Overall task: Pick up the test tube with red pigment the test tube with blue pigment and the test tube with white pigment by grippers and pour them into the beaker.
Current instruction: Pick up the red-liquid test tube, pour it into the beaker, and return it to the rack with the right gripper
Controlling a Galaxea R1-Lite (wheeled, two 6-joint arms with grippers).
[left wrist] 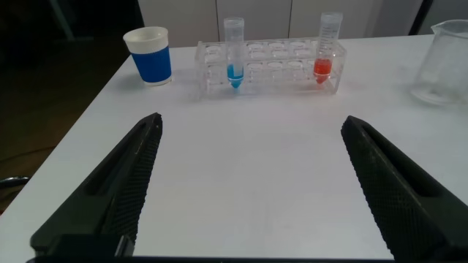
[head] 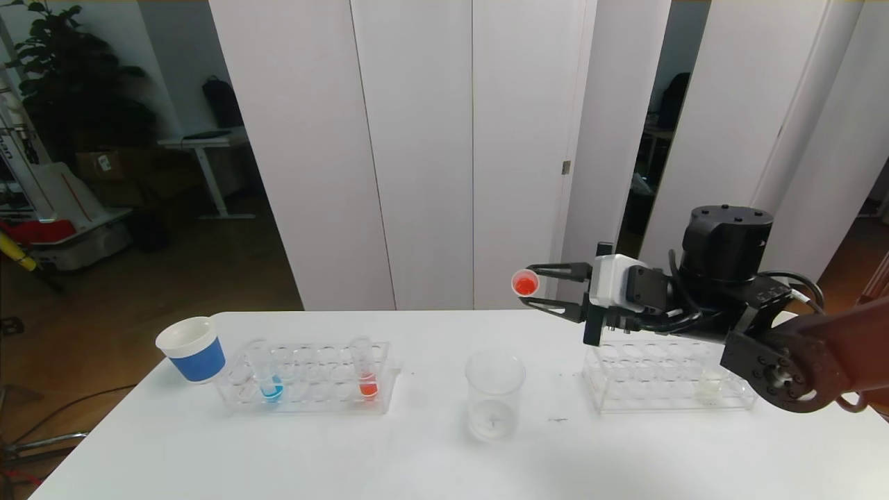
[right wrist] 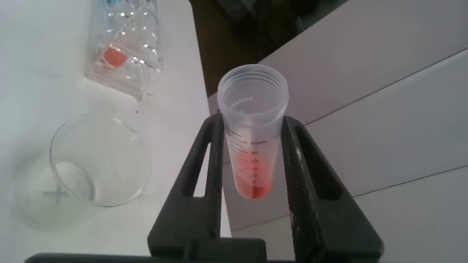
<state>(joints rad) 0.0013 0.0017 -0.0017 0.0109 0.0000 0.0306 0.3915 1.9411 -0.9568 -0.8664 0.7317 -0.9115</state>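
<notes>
While the right gripper (head: 536,292) is clamped on the test tube with red pigment (right wrist: 252,135) above the table's far edge, the beaker (head: 494,396) is seen mid-table; the left gripper (left wrist: 252,186), spread wide, is shown only by its wrist view; the tube's graduations are readable only from the right wrist.

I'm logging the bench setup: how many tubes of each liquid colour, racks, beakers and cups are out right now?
Red-liquid tubes: 2, one in the right gripper at, one in the left rack at
Blue-liquid tubes: 1
White-liquid tubes: 1
Racks: 2
Beakers: 1
Paper cups: 1
Total: 8
</notes>
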